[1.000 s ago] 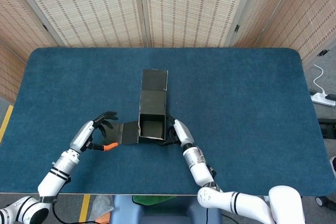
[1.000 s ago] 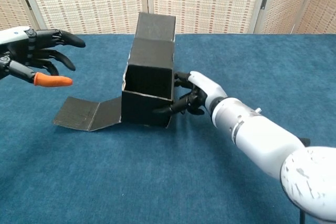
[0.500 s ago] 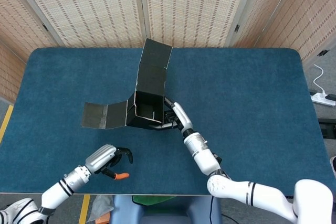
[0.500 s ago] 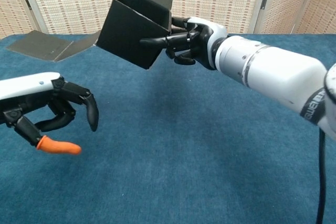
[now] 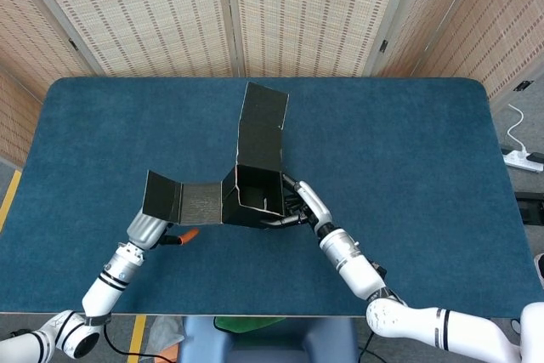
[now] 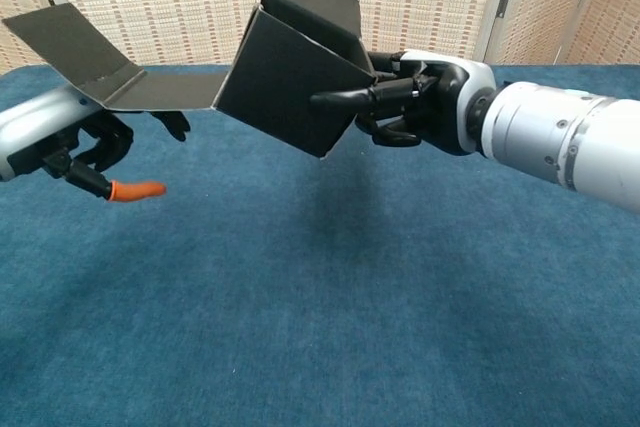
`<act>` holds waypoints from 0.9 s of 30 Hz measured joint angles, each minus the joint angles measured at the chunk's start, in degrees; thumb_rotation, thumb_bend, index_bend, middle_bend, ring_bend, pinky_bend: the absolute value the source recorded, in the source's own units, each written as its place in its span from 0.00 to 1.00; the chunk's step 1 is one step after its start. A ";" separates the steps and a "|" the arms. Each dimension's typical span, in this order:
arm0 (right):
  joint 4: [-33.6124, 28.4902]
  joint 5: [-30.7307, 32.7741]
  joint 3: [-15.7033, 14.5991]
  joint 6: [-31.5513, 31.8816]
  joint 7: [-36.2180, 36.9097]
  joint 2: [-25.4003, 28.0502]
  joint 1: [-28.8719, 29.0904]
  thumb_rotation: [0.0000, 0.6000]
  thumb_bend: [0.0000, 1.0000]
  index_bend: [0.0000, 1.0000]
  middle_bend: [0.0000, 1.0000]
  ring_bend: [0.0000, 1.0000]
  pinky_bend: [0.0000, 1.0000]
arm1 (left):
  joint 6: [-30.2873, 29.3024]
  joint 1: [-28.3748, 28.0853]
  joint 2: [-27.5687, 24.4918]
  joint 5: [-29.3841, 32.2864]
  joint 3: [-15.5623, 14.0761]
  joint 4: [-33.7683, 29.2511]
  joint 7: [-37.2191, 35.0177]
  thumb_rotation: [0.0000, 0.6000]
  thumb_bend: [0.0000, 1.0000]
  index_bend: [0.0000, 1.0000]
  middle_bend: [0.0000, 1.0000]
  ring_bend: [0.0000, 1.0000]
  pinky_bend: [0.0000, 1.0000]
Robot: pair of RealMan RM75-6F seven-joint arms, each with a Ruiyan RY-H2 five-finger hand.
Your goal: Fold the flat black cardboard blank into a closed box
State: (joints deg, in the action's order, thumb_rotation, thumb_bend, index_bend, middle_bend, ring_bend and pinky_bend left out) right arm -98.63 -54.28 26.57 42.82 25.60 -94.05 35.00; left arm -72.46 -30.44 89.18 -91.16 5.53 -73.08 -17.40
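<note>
The box [image 6: 290, 82] I hold is matt black cardboard — a dull, faintly grainy face with paler raw edges along its cut rim. My right hand [image 6: 420, 102] has glossy white plastic shells over black fingers with a slight sheen. My left hand [image 6: 70, 142], at nine o'clock, looks the same, save one fingertip capped in smooth orange rubbery stuff. The table [image 5: 408, 167] wears a deep blue cloth — napped, like short felt or carpet. At twelve o'clock stand screens [image 5: 297, 6] of woven, rough cane.
</note>
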 measured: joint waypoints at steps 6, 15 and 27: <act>0.59 -3.97 -2.72 0.28 1.08 0.08 -0.76 1.00 0.09 0.48 0.54 0.74 1.00 | -7.24 0.68 -0.49 -3.20 1.22 0.47 0.29 1.00 0.30 0.38 0.43 0.80 0.90; 2.69 -8.15 -4.87 1.57 3.42 -1.61 -0.74 1.00 0.09 0.48 0.54 0.74 1.00 | -7.96 -1.33 -2.85 -6.14 1.28 -4.48 0.09 1.00 0.30 0.38 0.43 0.80 0.90; 5.21 -10.32 -6.95 2.21 3.28 -3.29 0.56 1.00 0.09 0.48 0.54 0.74 1.00 | -8.30 -4.86 -3.08 -11.04 0.43 -3.32 2.12 1.00 0.30 0.40 0.43 0.79 0.89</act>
State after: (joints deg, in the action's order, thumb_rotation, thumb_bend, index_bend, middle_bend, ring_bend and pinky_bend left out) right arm -93.42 -64.60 19.62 45.02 28.88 -97.33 35.56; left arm -80.76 -35.31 86.10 -102.20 5.96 -76.40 -15.28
